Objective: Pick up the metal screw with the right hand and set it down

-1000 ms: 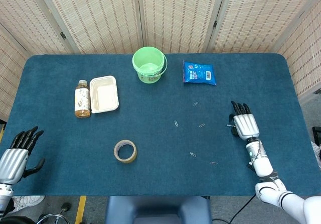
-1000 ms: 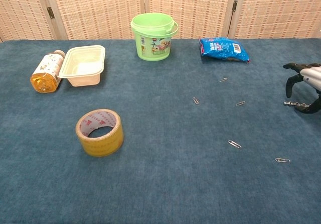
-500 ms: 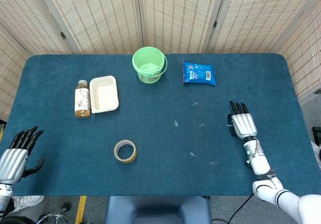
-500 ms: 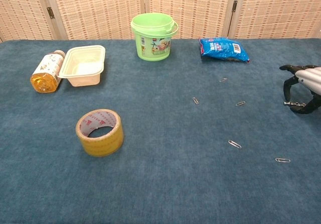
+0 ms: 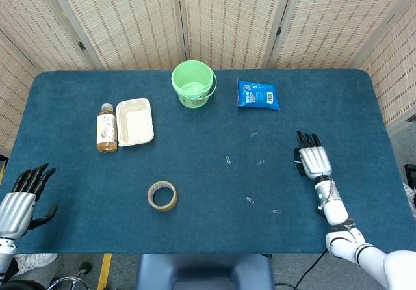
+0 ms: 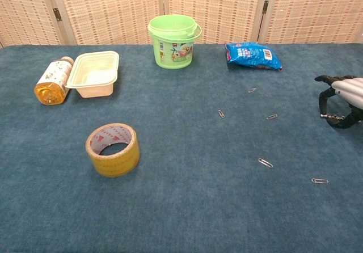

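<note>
The right hand [image 6: 342, 101] pinches the screw [image 6: 331, 116] low over the table's [image 5: 195, 192] 4 o'clock area. Lower gently, then release. The left hand [image 5: 19, 202] rests spread at 8 o'clock.

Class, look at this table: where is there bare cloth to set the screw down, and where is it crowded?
Bare cloth lies between the tape roll and the bottle, and along the near edge. It is crowded left of the right hand, where paper clips lie scattered.
</note>
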You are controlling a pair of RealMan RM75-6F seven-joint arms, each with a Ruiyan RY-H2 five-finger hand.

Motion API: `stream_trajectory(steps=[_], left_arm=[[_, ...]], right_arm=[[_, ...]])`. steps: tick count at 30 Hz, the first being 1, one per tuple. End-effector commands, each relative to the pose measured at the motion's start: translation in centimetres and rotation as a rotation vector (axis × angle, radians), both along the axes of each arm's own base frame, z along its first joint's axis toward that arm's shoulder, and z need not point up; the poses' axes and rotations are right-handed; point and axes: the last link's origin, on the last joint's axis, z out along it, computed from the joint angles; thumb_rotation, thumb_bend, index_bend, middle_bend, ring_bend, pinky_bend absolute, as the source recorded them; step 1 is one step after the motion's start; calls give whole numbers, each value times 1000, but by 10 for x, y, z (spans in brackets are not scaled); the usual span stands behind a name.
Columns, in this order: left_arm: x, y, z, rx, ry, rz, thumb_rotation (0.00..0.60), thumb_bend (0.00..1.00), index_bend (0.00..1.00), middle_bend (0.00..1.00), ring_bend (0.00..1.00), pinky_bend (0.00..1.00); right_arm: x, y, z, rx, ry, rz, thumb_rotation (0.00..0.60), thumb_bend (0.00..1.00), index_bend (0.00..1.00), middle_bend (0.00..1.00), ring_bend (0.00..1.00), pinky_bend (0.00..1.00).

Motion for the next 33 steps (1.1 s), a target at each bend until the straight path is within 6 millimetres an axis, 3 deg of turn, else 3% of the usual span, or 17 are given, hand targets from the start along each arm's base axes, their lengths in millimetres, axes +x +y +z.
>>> stream_trajectory(steps=[1,21,33], left_arm=[[0,0,0,0,-1,0,600,433,0,0,0,0],[0,0,0,5,-5,-12,600,435,0,0,0,0],[0,0,-1,4,3,-11,600,435,0,0,0,0]], right_arm=[[0,0,0,-3,0,0,600,358,571,11,0,0],[3,1,7,-33,1,6,600,385,623,30,0,0],[16,4,27,-88,-19,58,600,385,623,30,0,0]])
